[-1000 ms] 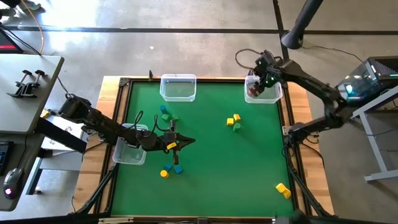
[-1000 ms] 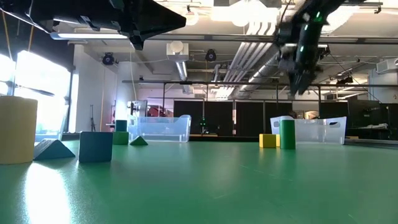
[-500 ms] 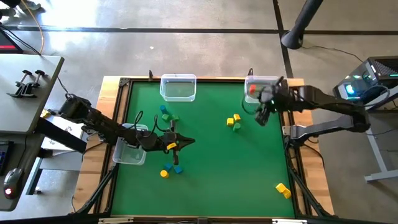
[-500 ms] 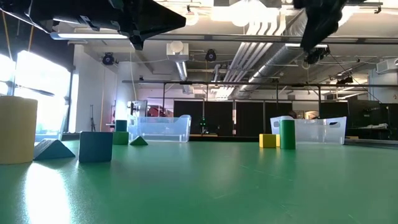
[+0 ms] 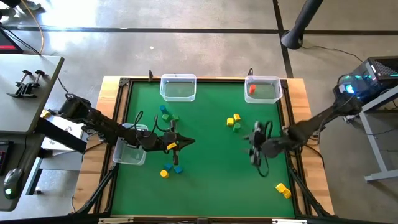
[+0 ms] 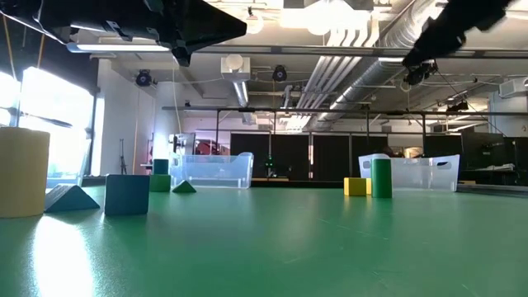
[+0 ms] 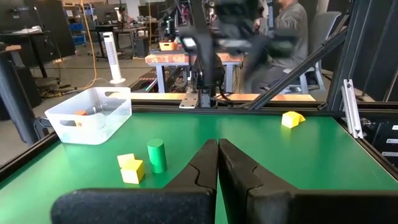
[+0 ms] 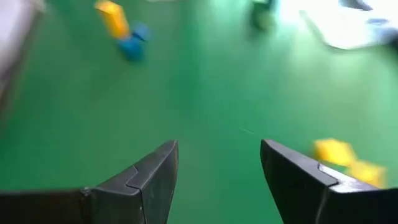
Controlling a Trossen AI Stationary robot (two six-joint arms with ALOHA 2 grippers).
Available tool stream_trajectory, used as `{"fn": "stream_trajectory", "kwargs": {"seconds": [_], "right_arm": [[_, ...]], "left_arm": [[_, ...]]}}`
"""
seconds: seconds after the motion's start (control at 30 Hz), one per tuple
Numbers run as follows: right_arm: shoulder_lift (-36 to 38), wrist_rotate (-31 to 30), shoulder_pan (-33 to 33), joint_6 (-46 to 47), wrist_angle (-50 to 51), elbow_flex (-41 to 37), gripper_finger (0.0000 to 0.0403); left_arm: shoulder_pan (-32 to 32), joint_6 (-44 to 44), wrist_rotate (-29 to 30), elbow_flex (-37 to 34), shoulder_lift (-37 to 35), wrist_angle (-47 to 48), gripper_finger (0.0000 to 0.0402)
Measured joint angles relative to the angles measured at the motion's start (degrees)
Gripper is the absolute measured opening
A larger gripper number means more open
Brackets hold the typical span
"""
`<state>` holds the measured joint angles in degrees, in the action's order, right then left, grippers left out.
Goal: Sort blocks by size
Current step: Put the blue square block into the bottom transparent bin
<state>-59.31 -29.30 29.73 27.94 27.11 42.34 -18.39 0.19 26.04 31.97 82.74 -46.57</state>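
Note:
The blocks lie scattered on the green table (image 5: 211, 180). A yellow block and a green cylinder (image 5: 233, 121) stand at centre right. Blue and green ones (image 5: 166, 115) are at far left, and a yellow cylinder (image 5: 164, 173) and a blue cube (image 5: 178, 168) at near left. Another yellow one (image 5: 283, 189) sits by the near right corner. A red block (image 5: 252, 89) lies in the far right bin (image 5: 273, 93). My right gripper (image 5: 255, 149) hangs open and empty over the table's right half. My left gripper (image 5: 183, 142) stays shut and level above the left half, holding nothing (image 7: 217, 163).
A clear bin (image 5: 178, 88) stands at the far edge, middle. Another bin (image 5: 129, 152) sits at the left edge under my left arm. A raised frame borders the table. A person sits beyond the table's right side (image 7: 292, 31). The middle of the table holds no blocks.
My right gripper has swung from above the far right bin toward the near edge along the table's right side. It kept about the same height and rolled as it went, and its fingers stayed open. The red block stays in that bin.

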Motion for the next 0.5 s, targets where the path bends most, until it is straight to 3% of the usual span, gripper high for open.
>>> {"fn": "stream_trajectory", "kwargs": {"seconds": [0.17, 0.27, 0.37, 0.5], "right_arm": [[-0.43, 0.31, 4.09, -4.44, -34.37, -16.78, 0.0224], [-0.68, -0.23, 4.35, -4.89, -49.62, -24.05, 0.0224], [-0.72, -2.06, 4.35, -5.16, -58.21, -28.55, 0.0224], [-0.74, -2.21, 4.35, -6.57, -61.51, -30.23, 0.0224]], "left_arm": [[-0.16, 0.70, -0.92, 0.00, 0.00, -0.08, 0.0000], [-2.75, 7.47, -4.42, 0.03, 0.50, -1.93, 0.0000], [-7.22, 14.18, -3.43, 1.66, 2.19, -4.39, 0.0000], [-12.69, 16.38, 4.93, 7.86, 5.40, -0.03, 0.0000]]}}
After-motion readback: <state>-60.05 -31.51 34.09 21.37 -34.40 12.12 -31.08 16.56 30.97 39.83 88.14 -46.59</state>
